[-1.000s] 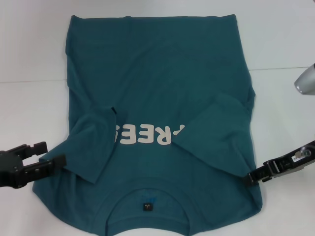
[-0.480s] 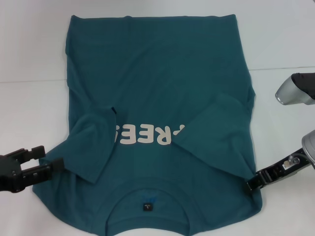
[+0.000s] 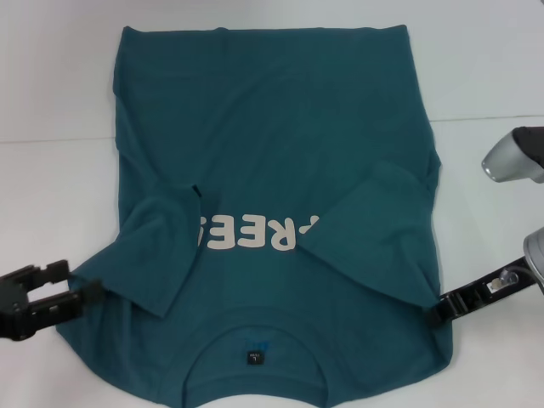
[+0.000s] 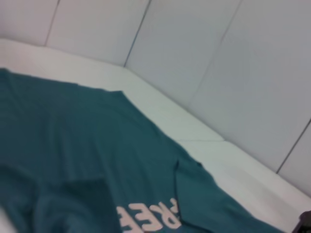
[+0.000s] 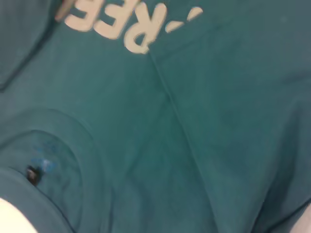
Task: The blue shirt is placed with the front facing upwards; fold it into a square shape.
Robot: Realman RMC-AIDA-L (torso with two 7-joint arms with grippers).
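the left tool (image 3: 51,297) sits at the lower left of the frame, its two black fingers spread apart with nothing between them, tips just beside the blue shirt's (image 3: 272,153) edge. at the lower right, the right tool (image 3: 446,308) meets the shirt's right edge; i cannot tell whether it is open or closed. the shirt, soft matte teal cotton, lies flat on the white tabletop (image 3: 484,68), collar nearest, hem far at the top. both sleeves are folded inward, covering the ends of the white block lettering (image 3: 255,234). a small dark neck label (image 3: 253,360) shows inside the collar. the collar's bottom is cut off by the frame.
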